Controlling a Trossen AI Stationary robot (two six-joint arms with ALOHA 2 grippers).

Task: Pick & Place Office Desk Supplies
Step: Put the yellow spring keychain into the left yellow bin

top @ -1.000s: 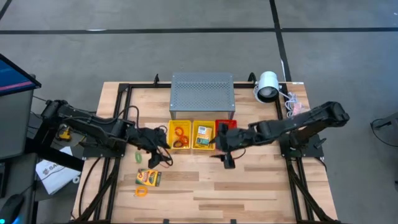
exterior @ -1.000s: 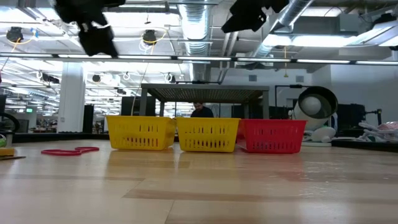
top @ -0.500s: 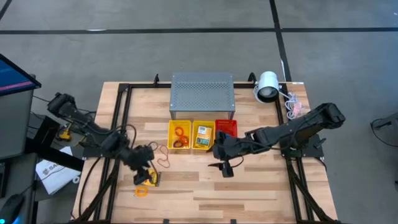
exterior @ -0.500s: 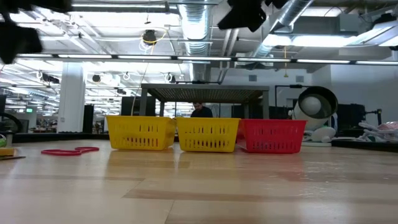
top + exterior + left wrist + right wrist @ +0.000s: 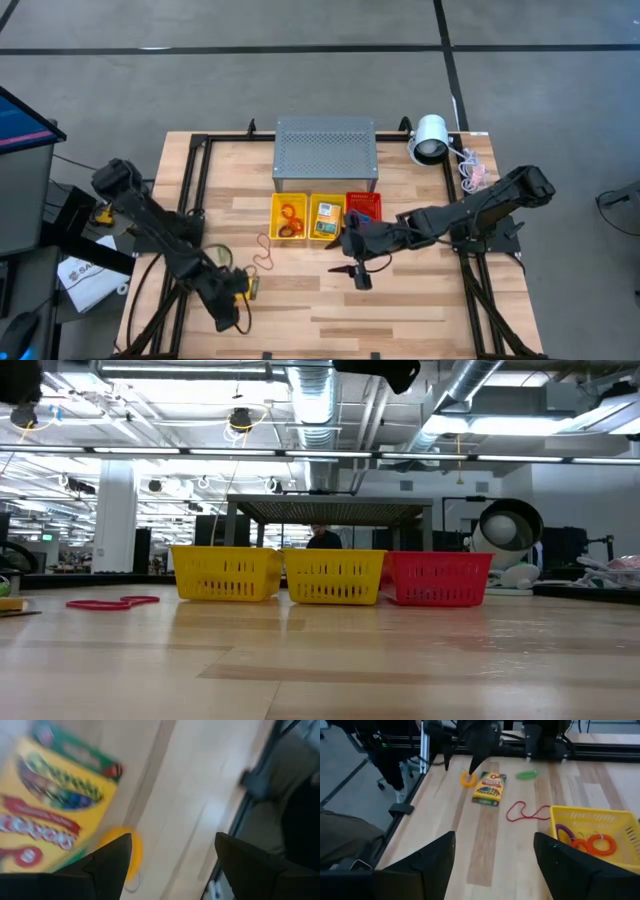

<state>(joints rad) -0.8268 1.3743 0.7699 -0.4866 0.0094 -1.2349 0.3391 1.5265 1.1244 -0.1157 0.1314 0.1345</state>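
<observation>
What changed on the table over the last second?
The left gripper swung from beside the yellow baskets toward the table's near-left corner, ending open over the crayon box and orange band loop, holding nothing. The right gripper drifted slightly left. Baskets and supplies stayed put.

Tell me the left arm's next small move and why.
Probably lower the left end effector onto the orange band loop and close. Its fingers stand open above the table, the loop lies at the tip of one beside the crayon box, and nothing is held. The right end effector hovers open in front of the baskets.
</observation>
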